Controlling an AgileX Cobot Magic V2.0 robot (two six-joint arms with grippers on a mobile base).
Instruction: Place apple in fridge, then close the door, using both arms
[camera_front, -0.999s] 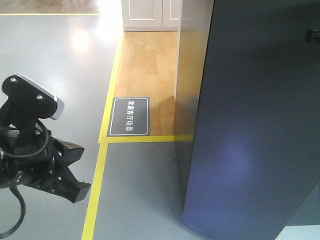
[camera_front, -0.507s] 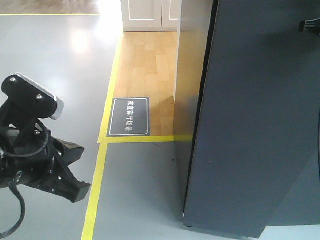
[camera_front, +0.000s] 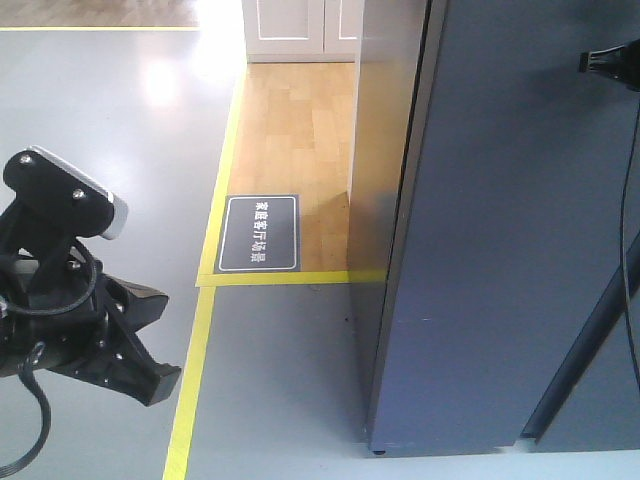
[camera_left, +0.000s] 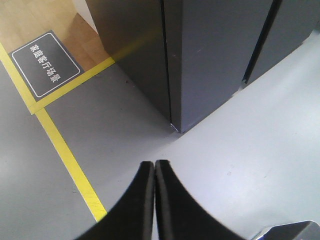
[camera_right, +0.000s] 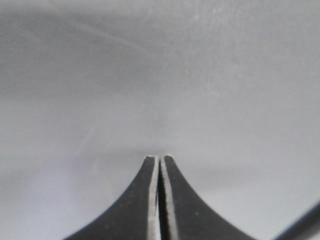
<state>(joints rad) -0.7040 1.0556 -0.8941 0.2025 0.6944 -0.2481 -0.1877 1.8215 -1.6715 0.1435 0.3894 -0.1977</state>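
Observation:
The fridge (camera_front: 385, 150) stands at the right, dark grey-blue, and its side panel also shows in the left wrist view (camera_left: 130, 45). The door (camera_front: 500, 250) lies nearly flush with the fridge side, only a thin seam between them; its outer face also fills the top middle of the left wrist view (camera_left: 215, 50). My right gripper (camera_front: 605, 58) is shut with nothing in it, its tips (camera_right: 159, 157) close against the door's grey face. Over the floor at lower left, my left gripper (camera_front: 150, 380) hangs shut and empty (camera_left: 153, 163). The apple is out of view.
A yellow tape line (camera_front: 200, 350) runs along the grey floor beside the left arm. A black floor sign (camera_front: 258, 232) lies on the wooden flooring, with a white cabinet (camera_front: 300, 30) behind. A thin cable (camera_front: 625, 200) hangs before the door. Another dark panel (camera_left: 295, 30) stands beyond a gap.
The door has swung in toward the fridge body until nearly flush. My right gripper has come further into view at the upper right. The left arm has not moved.

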